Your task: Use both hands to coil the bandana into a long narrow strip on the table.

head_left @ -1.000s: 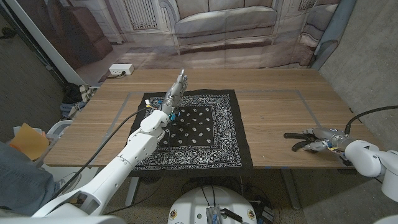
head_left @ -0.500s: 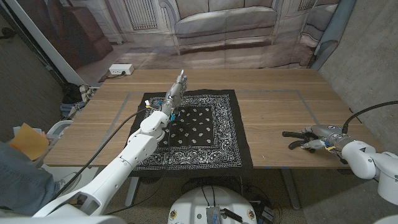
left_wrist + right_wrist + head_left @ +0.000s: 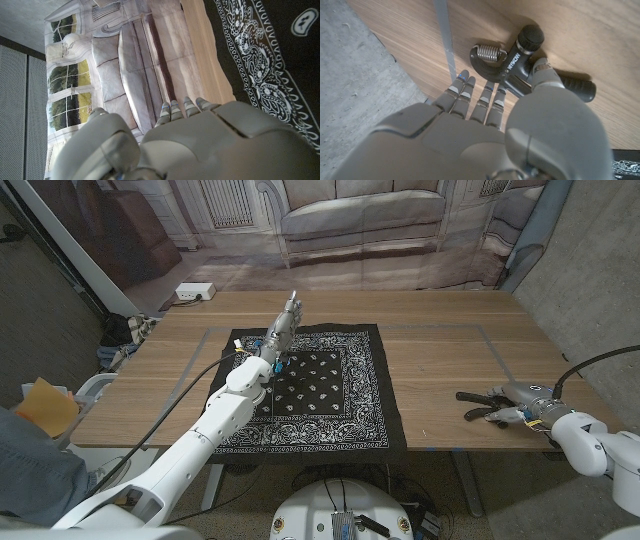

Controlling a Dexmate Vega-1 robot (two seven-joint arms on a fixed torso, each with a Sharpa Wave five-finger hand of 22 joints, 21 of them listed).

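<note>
So basically nothing moved | bandana (image 3: pixel 318 388) still flat, uncoiled | left hand (image 3: pixel 281 328) fingers straight, released | right hand (image 3: pixel 508 402) over hand gripper (image 3: pixel 520 69), grasp unclear

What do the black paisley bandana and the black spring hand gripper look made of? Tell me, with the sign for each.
Black paisley bandana: thin woven cloth, probably cotton, matte; it lies flat with white print.
Black spring hand gripper: shiny metal coil spring; the handles look like matte black foam or rubber, though that is uncertain.
</note>
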